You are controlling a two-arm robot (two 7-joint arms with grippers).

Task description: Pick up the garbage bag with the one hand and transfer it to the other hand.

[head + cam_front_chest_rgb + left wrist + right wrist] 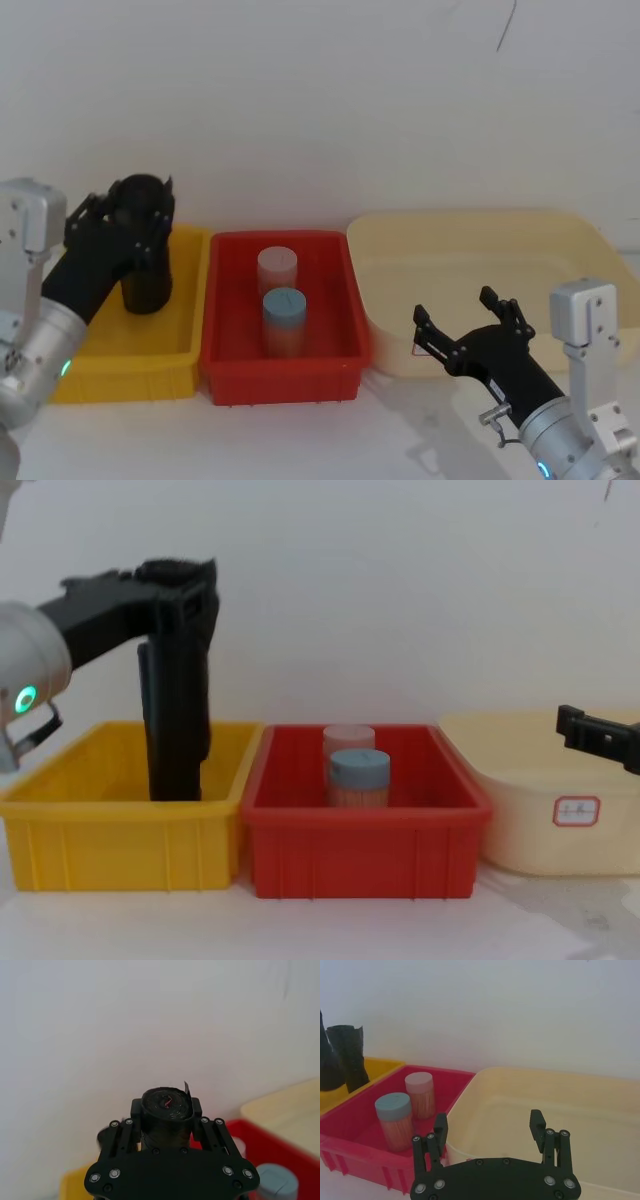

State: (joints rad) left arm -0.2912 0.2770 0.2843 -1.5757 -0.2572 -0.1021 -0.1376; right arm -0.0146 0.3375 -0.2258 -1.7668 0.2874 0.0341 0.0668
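Observation:
The garbage bag [147, 272] is a tall matte-black roll held upright over the yellow bin [120, 375], rising well above its walls. My left gripper [140, 208] is shut on its upper part, one finger on each side of the roll [166, 1110]. In the chest view the roll [178, 720] hangs from the gripper [185, 592], and its foot shows above the bin's front wall. My right gripper [467, 315] hovers open and holds nothing at the front edge of the cream tub [480, 250], its fingers [536, 1125] spread wide. The roll [352, 1060] also shows far off from the right wrist.
A red bin [285, 380] sits between the yellow bin and the cream tub. It holds a blue-lidded jar [284, 320] and a pink-lidded jar [278, 268]. A white wall stands close behind the bins.

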